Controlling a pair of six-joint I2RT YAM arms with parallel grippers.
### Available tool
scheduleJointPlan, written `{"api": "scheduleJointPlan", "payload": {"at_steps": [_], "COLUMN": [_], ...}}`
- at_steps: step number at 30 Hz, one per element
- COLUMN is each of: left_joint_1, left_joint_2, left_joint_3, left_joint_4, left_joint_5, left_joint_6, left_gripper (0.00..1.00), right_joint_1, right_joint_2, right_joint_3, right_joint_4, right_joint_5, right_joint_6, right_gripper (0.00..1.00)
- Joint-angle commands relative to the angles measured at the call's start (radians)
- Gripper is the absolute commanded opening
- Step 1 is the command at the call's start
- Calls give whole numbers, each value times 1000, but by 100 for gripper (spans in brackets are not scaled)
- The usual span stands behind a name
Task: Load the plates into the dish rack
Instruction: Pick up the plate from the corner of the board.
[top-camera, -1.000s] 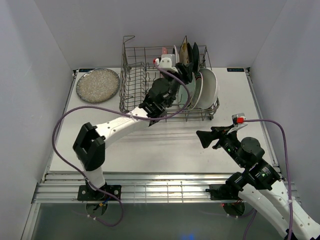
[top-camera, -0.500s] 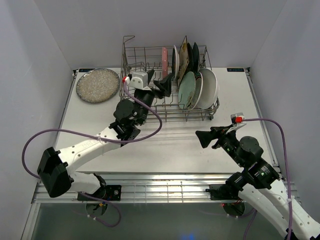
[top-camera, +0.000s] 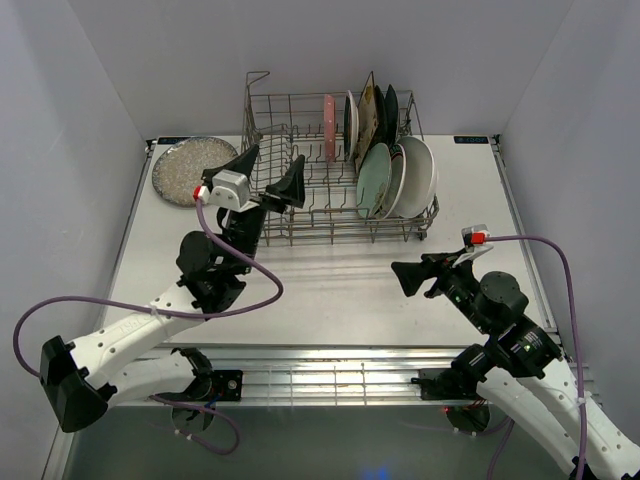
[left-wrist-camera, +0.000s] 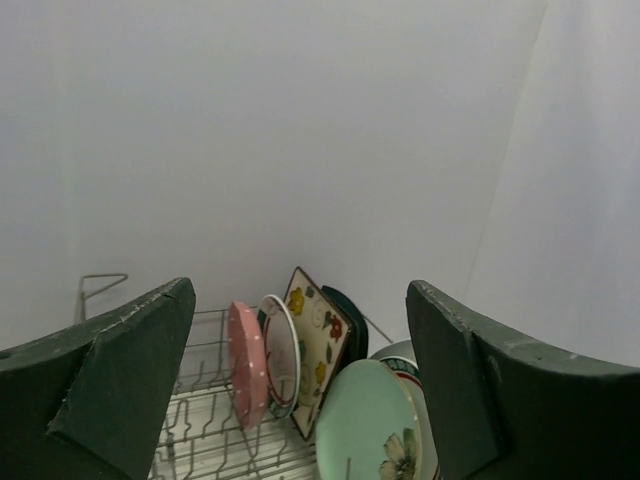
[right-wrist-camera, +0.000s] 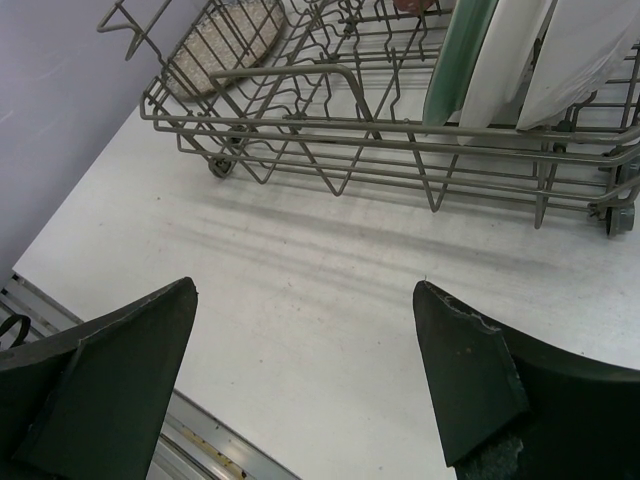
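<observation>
The grey wire dish rack (top-camera: 300, 205) stands at the back centre of the table. In its right half several plates stand on edge: pink (top-camera: 329, 113), teal-rimmed white (top-camera: 350, 118), cream floral square (top-camera: 368, 104), a dark one (top-camera: 389, 106), pale green (top-camera: 373, 180) and white (top-camera: 417, 175). The speckled silver plate (top-camera: 185, 168) lies flat on the table left of the rack. My left gripper (top-camera: 275, 160) is open and empty, raised over the rack's front-left part. Its wrist view shows the pink plate (left-wrist-camera: 246, 365), the cream floral plate (left-wrist-camera: 318, 345) and the pale green plate (left-wrist-camera: 370, 425). My right gripper (top-camera: 412, 280) is open and empty above the table, in front of the rack.
The rack's raised handle (top-camera: 257, 76) is at its back-left corner. White walls close in the table on three sides. In the right wrist view the rack's front rim (right-wrist-camera: 340, 125) lies ahead, with bare table (right-wrist-camera: 300, 270) between the fingers and the table's metal edge (right-wrist-camera: 200, 440) below.
My left gripper has pulled out of the standing plates and swung left and toward me, open and empty. The pink plate now shows fully. The right arm has not moved.
</observation>
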Motion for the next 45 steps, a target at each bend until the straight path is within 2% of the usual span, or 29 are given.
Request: {"api": "scheduleJointPlan", "payload": {"at_steps": [1, 3, 4, 5, 6, 7, 8, 19, 25, 30, 33, 37, 41, 45], "left_joint_1": [-4, -4, -4, -4, -4, -4, -4, -3, -3, -3, 4, 10, 37, 112], "left_joint_2": [-65, -82, -96, -100, -108, -120, -128, -304, -374, -377, -401, -473, -537, -588], "left_joint_3": [-36, -50, -53, -58, -65, -70, -74, -215, -344, -378, -433, -531, -545, -541], "left_joint_4": [-1, -4, -13, -13, -13, -13, -13, 3, 8, 14, 112, 200, 128, -80], "left_joint_5": [-50, -65, -71, -79, -96, -106, -111, -139, -94, -183, -221, -202, -206, -114], "left_joint_6": [89, 153, 172, 219, 237, 256, 276, 397, 624, 722, 788, 888, 881, 784], "left_gripper": [95, 88, 80, 79, 80, 85, 97, 98, 98, 98, 98, 98, 98, 98], "right_joint_1": [4, 4, 4, 4, 4, 4, 4, 4, 4, 4, 4, 4, 4, 2], "right_joint_2": [3, 1, 1, 3, 4, 3, 4, -8, -25, -39, -46, -59, -72, -83], "right_joint_3": [45, 48, 48, 48, 48, 46, 46, 22, 11, 5, 0, 0, -3, -9], "right_joint_4": [2, -2, -2, -3, -3, -2, -2, 9, 6, 5, 3, -3, -14, -17], "right_joint_5": [-13, -13, -14, -16, -17, -20, -22, -34, -34, -34, -40, -40, -36, -34], "right_joint_6": [2, 0, 0, 0, 2, 2, 4, 10, 10, 13, 14, 16, 16, 16], "right_gripper": [94, 94, 94, 94, 94, 94, 94, 94, 94, 94, 94, 94, 94, 94]}}
